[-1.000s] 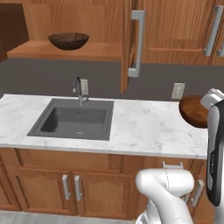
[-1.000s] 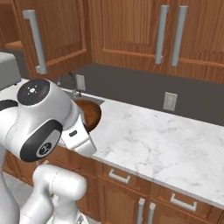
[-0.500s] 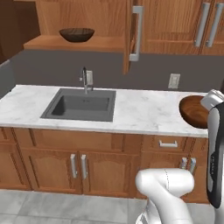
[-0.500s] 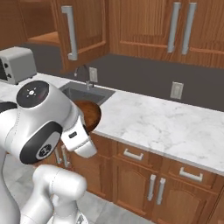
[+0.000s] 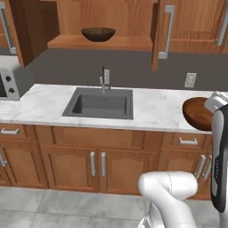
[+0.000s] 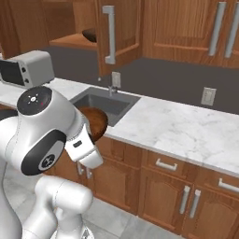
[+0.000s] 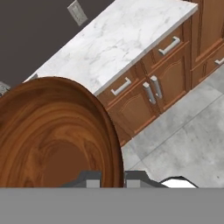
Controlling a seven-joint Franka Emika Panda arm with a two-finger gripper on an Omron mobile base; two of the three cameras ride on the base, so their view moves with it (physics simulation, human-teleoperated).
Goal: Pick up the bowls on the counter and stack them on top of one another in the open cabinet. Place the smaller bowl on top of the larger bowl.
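Carrying the small round reddish-brown wooden bowl (image 7: 54, 135) by its rim, we have the two-finger gripper (image 7: 111, 178) pinched nearly closed on that thin wooden edge, one dark fingertip on each side of it in the hand view. The bowl hangs in the air just off the front edge of the white marble counter with grey veining (image 5: 151, 109), near the arm, well apart from its goal.

The wide dark-brown wooden bowl (image 5: 98, 34) already sits upright on the shelf of the open brown wooden wall cabinet (image 5: 102, 42), above the inset dark grey sink (image 5: 101, 103).

We judge the main risk to be the grip: a narrow pinch on one rim point could let the bowl pivot or slip during the long lift. The open cabinet door with its grey bar handle (image 5: 166, 31) stands near the path, and a clipped rim could knock the bowl loose.

The held bowl is roughly upright, its hollow facing up. Being round, it has no long axis we can name.
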